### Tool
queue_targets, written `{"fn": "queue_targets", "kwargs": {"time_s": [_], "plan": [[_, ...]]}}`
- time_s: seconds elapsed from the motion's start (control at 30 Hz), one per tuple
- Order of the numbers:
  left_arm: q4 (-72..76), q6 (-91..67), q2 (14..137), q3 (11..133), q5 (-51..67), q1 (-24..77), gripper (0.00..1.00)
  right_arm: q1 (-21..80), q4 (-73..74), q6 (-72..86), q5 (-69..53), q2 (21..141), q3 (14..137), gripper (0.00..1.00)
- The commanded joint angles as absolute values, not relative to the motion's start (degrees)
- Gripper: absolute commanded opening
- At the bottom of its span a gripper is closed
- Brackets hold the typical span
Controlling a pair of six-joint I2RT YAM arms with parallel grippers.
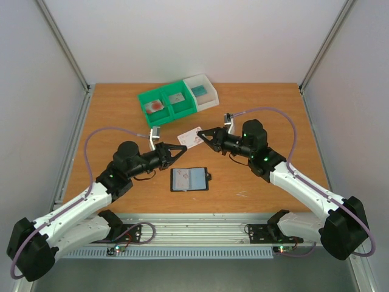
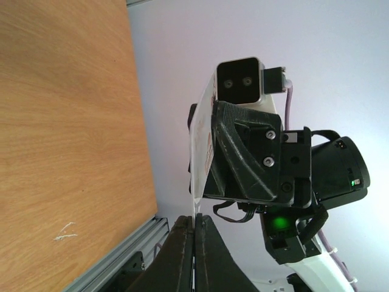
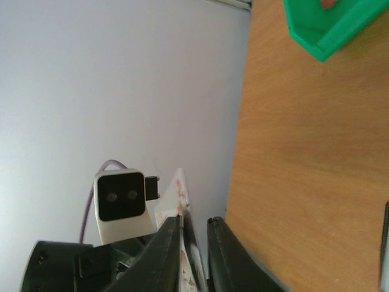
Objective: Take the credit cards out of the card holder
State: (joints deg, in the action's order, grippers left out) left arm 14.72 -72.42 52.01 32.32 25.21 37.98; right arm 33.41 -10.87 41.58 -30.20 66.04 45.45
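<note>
Card [image 1: 192, 137] is up in the air between the two arms, above the bench [image 1: 121, 121] and just this side of the green bin [image 1: 169, 103].

Left hand [image 1: 181, 148]: clenched on one edge of the card. From its wrist view the fingers meet with only the thin white edge between them.

Right hand [image 1: 202, 132]: at the opposite edge, jaws parted. They straddle the card with a gap showing on one side, so it is not clamped.

Holder [image 1: 189, 179]: lies open and flat on the bench, nearer the arm bases and well apart from the card. Grey-blue pockets face up, clasp tab to the right. Cannot tell whether more cards sit in the pockets.

Handling, my reading:
- The card is very light, thin and stiff, but it will flex if pinched far from an edge.
- Its faces are smooth, so it is likely slippery in hard fingers.
- Best hold is flat pads across the faces, a little in from a short edge.
- With one hand gripping, a sideways knock from the other could pivot the card.
- Any card left in a pocket has only its exposed lip to grab, and the holder is light enough to drag along unless pinned.
</note>
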Motion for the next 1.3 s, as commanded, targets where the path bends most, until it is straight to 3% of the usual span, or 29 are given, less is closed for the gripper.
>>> {"fn": "queue_targets", "kwargs": {"time_s": [0.0,0.13,0.4,0.73,1.27], "plan": [[14.12,-68.38,52.03,33.57,24.71,38.01,0.0,33.18,-8.35,38.34,-29.92,65.07,45.01,0.21],[9.87,-64.86,52.01,34.36,23.42,37.2,0.0,33.18,-2.42,32.93,-29.08,63.27,45.12,0.42],[-0.62,-57.6,54.29,39.27,23.99,31.83,0.0,33.18,9.51,24.48,-27.12,58.46,44.23,0.98],[-14.07,-46.14,64.86,50.25,20.11,23.53,0.0,33.22,19.07,18.77,-25.48,53.04,43.83,0.99],[-12.68,-41.81,95.63,68.59,19.73,14.61,0.0,33.29,23.14,16.63,-26.91,55.15,45.82,0.98]]}}
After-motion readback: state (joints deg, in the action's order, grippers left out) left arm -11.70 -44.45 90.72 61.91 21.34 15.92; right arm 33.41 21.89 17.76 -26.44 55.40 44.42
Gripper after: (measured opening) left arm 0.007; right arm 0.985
